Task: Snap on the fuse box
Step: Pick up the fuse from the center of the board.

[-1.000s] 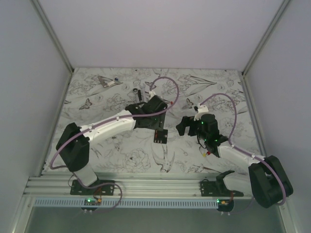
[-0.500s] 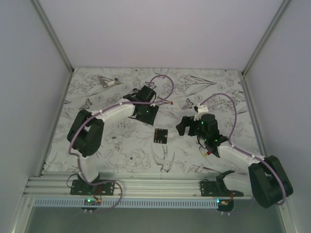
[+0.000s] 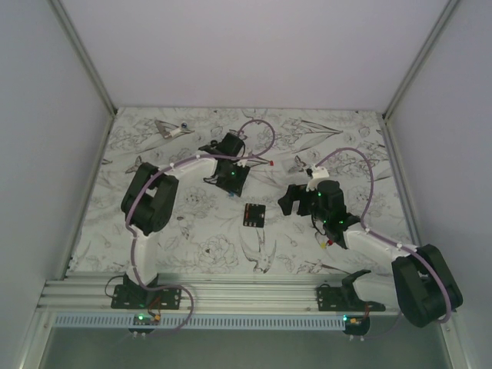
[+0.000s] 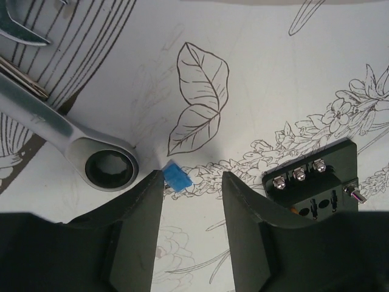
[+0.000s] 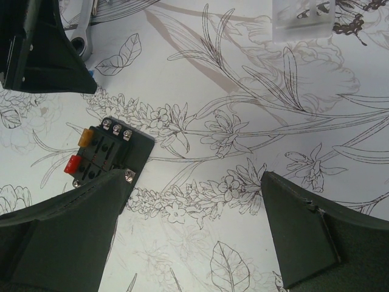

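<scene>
A: Where is the fuse box just now?

B: Flat on the flowered table, slotted face up, with neither arm touching it. The right gripper hangs just to the right of the fuse box, jaws spread as wide as they go and nothing between them.

A: And the other arm?

B: The left gripper is beyond the fuse box and a little to its left, low over the sheet. Its jaws are partly apart, with a loose blue fuse between the tips, close against one finger. I see no pinch on it yet. A ratchet wrench lies just past that fuse, on the side away from the fuse box.

A: How will the box handle?

B: Light and stiff, I judge: hard moulded plastic with smooth walls. It may skate on the sheet if pressed off-centre. I would take it across two opposite side walls, clear of the slots, or pin it from above while the other arm presses.

A: What does it hold?

B: An orange fuse and a red fuse at one end. The other slots look dark, probably empty. Three bright screws line the neighbouring edge.

A: Anything to snap on?

B: A clear plastic piece lies beyond the fuse box, to its right. It may be the cover. I cannot tell whether anything sits in it.
</scene>
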You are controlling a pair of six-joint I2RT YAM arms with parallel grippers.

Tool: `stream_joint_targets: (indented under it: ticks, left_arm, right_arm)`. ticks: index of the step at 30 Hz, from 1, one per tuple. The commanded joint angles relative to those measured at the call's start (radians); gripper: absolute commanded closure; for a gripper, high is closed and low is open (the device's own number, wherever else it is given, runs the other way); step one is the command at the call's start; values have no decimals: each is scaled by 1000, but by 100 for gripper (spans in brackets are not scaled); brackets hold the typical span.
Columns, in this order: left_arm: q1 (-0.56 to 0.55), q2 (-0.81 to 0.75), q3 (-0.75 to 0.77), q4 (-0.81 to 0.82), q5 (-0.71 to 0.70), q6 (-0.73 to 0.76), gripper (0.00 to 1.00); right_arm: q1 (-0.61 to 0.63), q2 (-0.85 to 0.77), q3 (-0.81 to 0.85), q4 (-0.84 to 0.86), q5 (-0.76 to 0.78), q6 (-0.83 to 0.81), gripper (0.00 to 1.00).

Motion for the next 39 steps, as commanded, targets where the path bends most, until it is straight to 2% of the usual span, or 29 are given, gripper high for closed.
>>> stream_joint_targets:
  ticks: [1, 7, 19, 23, 32, 39]
  left_arm:
    - [9, 32, 20, -16, 32, 41, 54]
    - [-7, 2, -32, -22, 41, 15, 54]
    - [-46, -135, -161, -63, -43, -166, 54]
    - [-48, -184, -201, -78, -20, -200, 54]
    - [-67, -188, -171, -77, -43, 10, 53]
    - [-67, -144, -145, -79, 26, 155, 55]
  right_arm:
    - [-9, 3, -2, 37, -6, 9, 0]
    - [-9, 11, 0, 36, -7, 9, 0]
    - [-9, 15, 1, 37, -7, 9, 0]
    - [-9, 13, 1, 35, -7, 8, 0]
    - [-9, 7, 0, 35, -10, 10, 0]
    - [-9, 2, -2, 34, -10, 9, 0]
